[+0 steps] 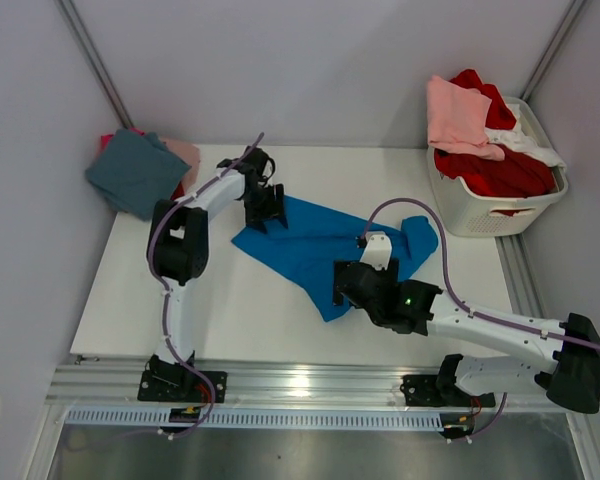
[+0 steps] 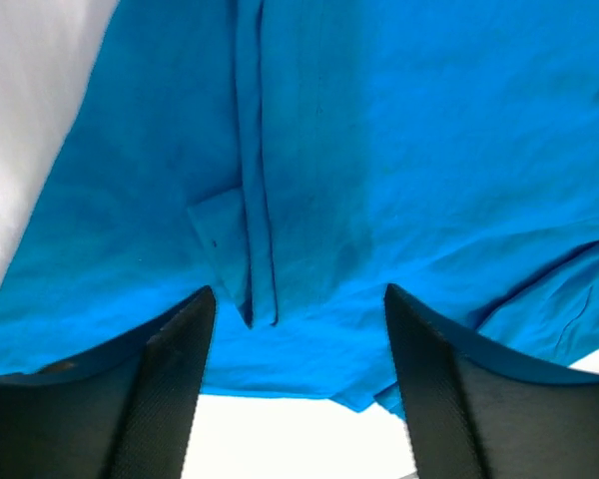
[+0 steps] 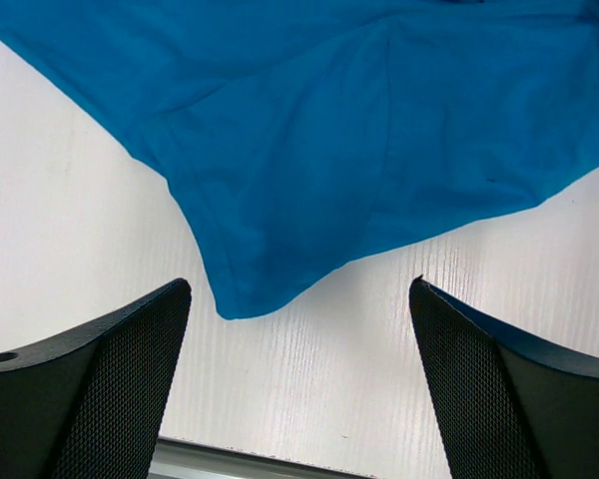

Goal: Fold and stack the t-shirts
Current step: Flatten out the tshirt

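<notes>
My left hand (image 1: pixel 263 205) hung over the far left edge of the bright blue t-shirt (image 1: pixel 310 245), which lay spread and rumpled on the white surface (image 1: pixel 250 310) between my two hands. In the left wrist view, my left hand (image 2: pixel 299 299) was released, its two dark fingers (image 2: pixel 170 389) wide apart with nothing gripped. The blue cloth (image 2: pixel 379 150) filled nearly everything ahead of that hand, and a narrow folded ridge ran straight away from the gap between the fingers. A strip of bare surface (image 2: pixel 30 80) showed off to the hand's left. My right hand (image 1: pixel 355 285) sat at the near edge of the same shirt. In the right wrist view, my right hand (image 3: pixel 299 289) was also released, its fingers (image 3: pixel 100 389) well apart over the bare surface (image 3: pixel 80 200). A rounded corner of the shirt (image 3: pixel 379 130) pointed toward the gap between them, just ahead of the fingertips. Beyond and to the left of my left hand, a teal t-shirt (image 1: pixel 135 172) lay folded on top of a pale pink one (image 1: pixel 185 152) at the surface's far corner. Far beyond my right hand, a white laundry basket (image 1: pixel 490 205) held a pink t-shirt (image 1: pixel 458 115), red t-shirts (image 1: pixel 490 170) and a white one (image 1: pixel 535 148), heaped loosely.
</notes>
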Available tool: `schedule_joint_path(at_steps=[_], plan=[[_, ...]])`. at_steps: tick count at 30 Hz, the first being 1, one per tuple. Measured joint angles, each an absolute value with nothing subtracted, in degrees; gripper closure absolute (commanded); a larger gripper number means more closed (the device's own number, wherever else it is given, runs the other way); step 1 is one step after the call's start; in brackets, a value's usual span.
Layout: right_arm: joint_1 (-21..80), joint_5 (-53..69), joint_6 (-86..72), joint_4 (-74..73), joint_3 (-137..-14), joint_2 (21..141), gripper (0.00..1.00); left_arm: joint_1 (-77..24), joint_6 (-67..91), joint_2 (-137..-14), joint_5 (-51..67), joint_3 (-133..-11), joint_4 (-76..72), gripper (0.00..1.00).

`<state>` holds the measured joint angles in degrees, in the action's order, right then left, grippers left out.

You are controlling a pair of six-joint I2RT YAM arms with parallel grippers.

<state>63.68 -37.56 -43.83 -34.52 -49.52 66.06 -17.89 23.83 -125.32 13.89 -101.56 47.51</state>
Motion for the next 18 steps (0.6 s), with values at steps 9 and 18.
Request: schedule_joint_path(at_steps=[9, 18], plan=[[63.7, -38.4, -44.2, -35.0, -49.5, 66.1, 0.06, -18.6, 22.9, -129.2, 14.4, -103.7, 49.4, 0.56], [63.7, -38.8, -44.5, -34.6, -48.1, 66.7, 0.06, -18.6, 21.5, -129.3, 15.2, -103.6, 50.0, 0.99]])
